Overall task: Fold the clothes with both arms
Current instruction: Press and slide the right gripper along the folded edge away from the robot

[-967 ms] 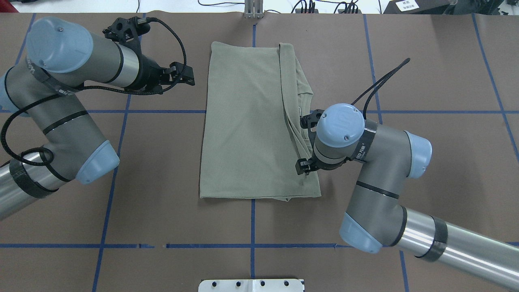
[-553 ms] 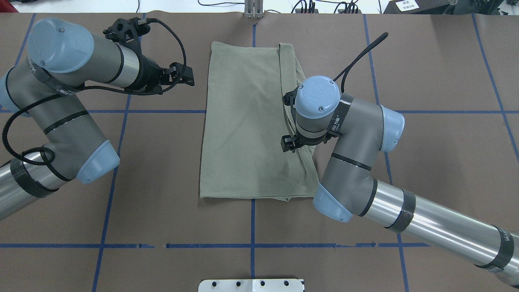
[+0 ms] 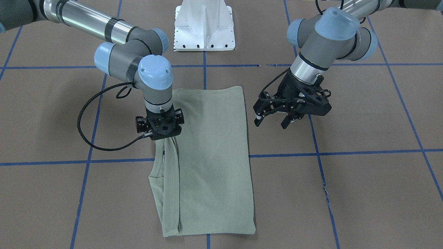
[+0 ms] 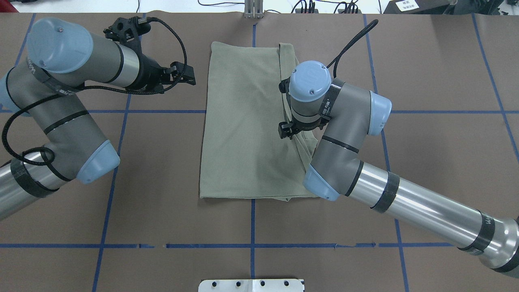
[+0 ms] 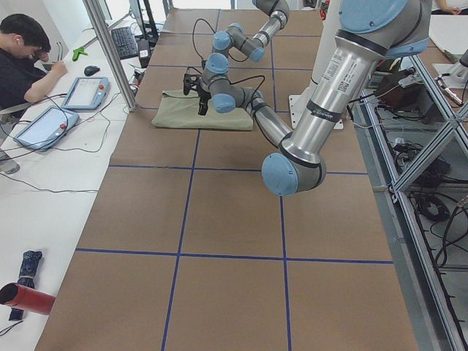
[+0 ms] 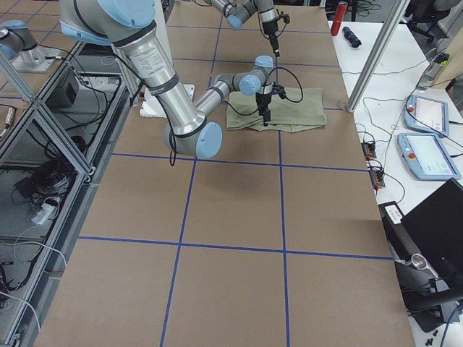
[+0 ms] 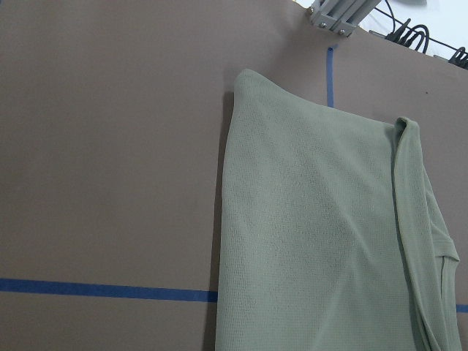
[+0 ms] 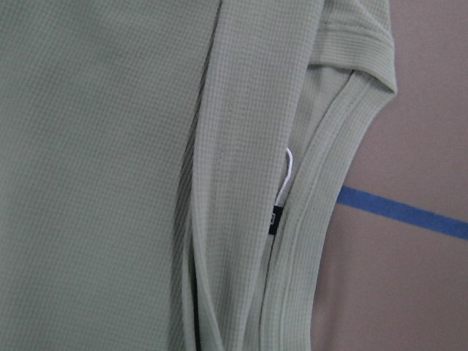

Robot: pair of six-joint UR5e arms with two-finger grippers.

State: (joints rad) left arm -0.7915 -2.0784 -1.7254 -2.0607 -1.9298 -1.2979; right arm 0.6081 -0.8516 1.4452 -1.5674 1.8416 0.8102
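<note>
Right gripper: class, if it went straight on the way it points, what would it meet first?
The shirt: the right gripper points straight down over its folded edge, so fabric comes first, though the remaining gap is unclear.

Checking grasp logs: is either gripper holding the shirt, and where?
Left gripper: open, empty. Right gripper sits over the folded edge of the shirt; open, not holding it.

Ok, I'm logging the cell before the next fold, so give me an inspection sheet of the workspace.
Surface: brown table with blue tape grid, flat.
Job's things: green shirt folded lengthwise, lying mid-table.
Clutter: nothing seen.
Grippers: left gripper open, beside the shirt, apart from it; right gripper pointing down over the shirt's collar-side edge, open.
Cables: black cable loops off the right wrist above the table.
Surroundings: white pedestal; person at a side desk.
</note>
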